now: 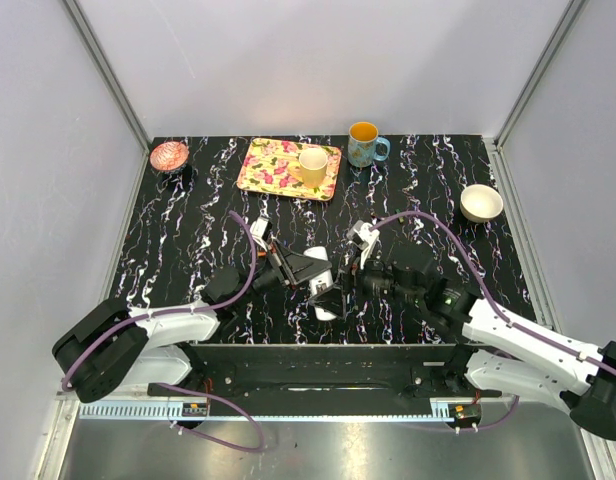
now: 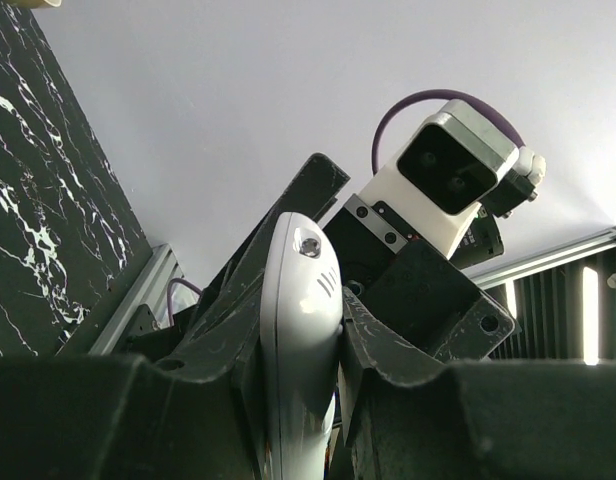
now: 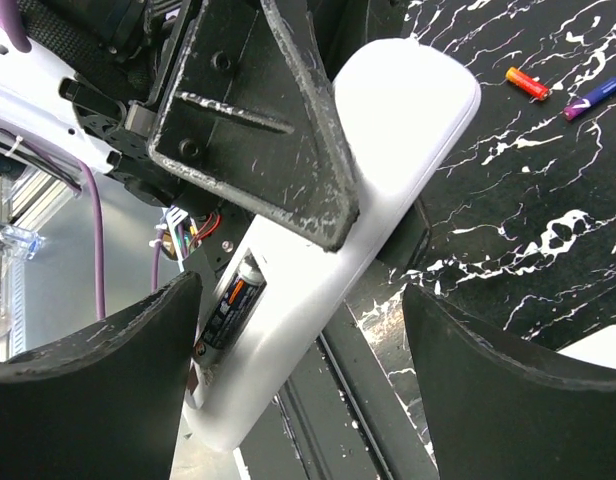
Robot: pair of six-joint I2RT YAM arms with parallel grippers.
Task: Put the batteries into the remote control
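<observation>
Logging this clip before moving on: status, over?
Left gripper shut on remote control. Right gripper open, facing it. One battery seated in remote; red-orange battery and purple battery loose on table. No obstruction seen.

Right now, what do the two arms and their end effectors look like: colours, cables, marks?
Both the left arm and the right arm have white links with black joints, and a purple cable loops along each. The left end effector and right end effector are black; the left's fingers are flat and scratched. A white camera block tops the right wrist.
</observation>
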